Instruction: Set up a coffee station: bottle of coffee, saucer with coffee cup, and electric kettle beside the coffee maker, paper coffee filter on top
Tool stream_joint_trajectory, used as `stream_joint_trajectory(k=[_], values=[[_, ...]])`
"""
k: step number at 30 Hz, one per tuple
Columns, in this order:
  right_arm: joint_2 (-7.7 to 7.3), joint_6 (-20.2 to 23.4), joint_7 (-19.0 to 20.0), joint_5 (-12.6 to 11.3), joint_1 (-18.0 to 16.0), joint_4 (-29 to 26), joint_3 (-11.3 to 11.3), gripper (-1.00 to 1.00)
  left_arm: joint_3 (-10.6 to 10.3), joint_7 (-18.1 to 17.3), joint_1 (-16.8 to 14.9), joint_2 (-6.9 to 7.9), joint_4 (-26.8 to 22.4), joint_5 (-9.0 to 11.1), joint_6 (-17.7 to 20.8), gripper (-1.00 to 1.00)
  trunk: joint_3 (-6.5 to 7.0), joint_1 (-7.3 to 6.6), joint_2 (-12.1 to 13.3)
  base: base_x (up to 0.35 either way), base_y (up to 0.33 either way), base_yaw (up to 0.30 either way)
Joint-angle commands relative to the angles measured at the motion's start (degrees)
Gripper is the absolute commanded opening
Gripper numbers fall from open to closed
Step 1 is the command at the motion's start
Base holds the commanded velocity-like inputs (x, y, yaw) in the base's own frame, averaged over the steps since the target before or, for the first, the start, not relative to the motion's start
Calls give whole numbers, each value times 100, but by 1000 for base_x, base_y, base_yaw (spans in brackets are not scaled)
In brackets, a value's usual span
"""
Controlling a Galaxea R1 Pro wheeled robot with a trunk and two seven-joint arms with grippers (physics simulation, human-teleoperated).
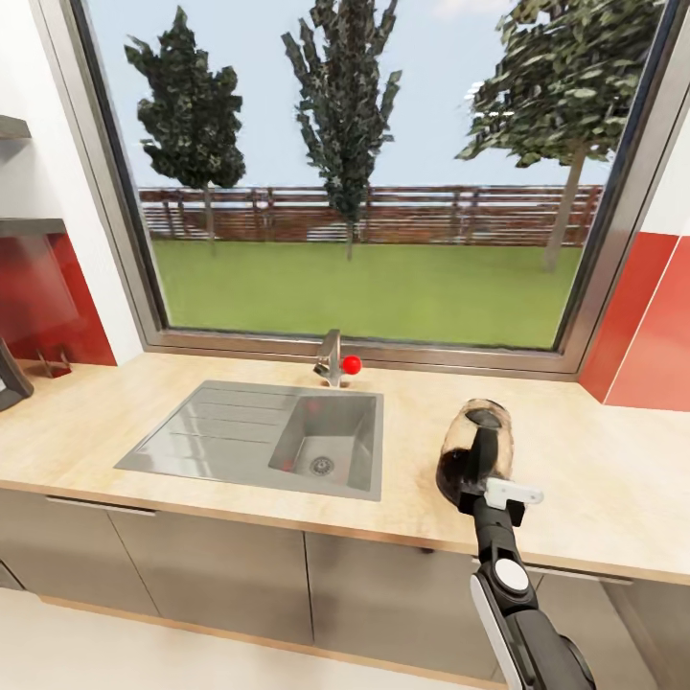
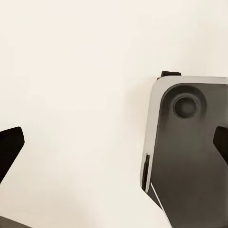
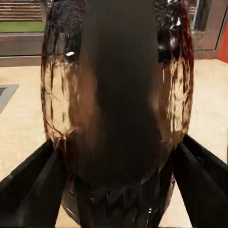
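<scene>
Carrying the electric kettle [image 1: 471,450] clamped in my right gripper [image 1: 476,486], I judge it needs lowering level onto the worktop [image 1: 594,470]; left gripper [image 2: 114,142] open.

My right arm [image 1: 517,594] reaches forward over the front edge of the worktop [image 1: 613,479], wrist level. My right gripper [image 3: 114,190] is clamped on the electric kettle [image 1: 474,450], a finger [image 3: 33,190] on each flank. My left gripper [image 2: 114,142] points down, fingers spread wide.

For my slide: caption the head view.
Right gripper holds the glass kettle over the wooden countertop, right of the sink.
</scene>
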Motion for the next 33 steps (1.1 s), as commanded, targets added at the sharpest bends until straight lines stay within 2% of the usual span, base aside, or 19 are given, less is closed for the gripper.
stream_joint_trajectory(k=[1, 33], values=[[-1, 1, -32, 7, -5, -2, 7, -100, 31, 24, -7, -1, 10, -61, -25, 100, -13, 4, -13, 0, 0, 0], [14, 32, -21, -8, -5, -170, 20, -100, 33, 25, 2, 6, 100, -61, -25, 100, -13, 4, -13, 0, 0, 0]])
